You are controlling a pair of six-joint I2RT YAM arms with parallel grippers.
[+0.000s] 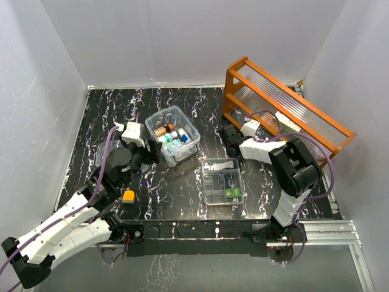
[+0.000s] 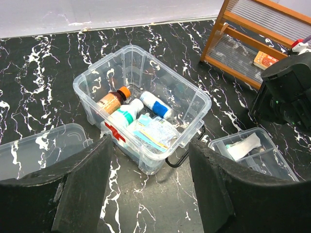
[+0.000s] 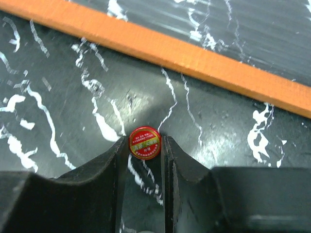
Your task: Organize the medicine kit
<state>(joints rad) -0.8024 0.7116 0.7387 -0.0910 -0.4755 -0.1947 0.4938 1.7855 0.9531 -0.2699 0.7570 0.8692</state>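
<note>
The right gripper has its jaws drawn in narrow, one fingertip pressed to each side of a small red tin that sits flat on the black marbled table. The tin lies right at the tips rather than deep in the throat, so I'd say the hold is shallow. It is round, so there is no long axis to line up with. Just ahead of the jaws runs the bottom rail of the orange rack, close but not touching the tin. What matters for the next move is where the medicine kit lies from these jaws: off to their left, with open table between. Its compartment tray is nearer, behind the jaws and back toward the arm's base. So the tin would likely have to come up and away from the rack before it goes either way. The left gripper is the one closer to the kit's box. Its jaws are spread wide with nothing in them, and they face the box's near corner. The clear lid lies just outside its left finger.
</note>
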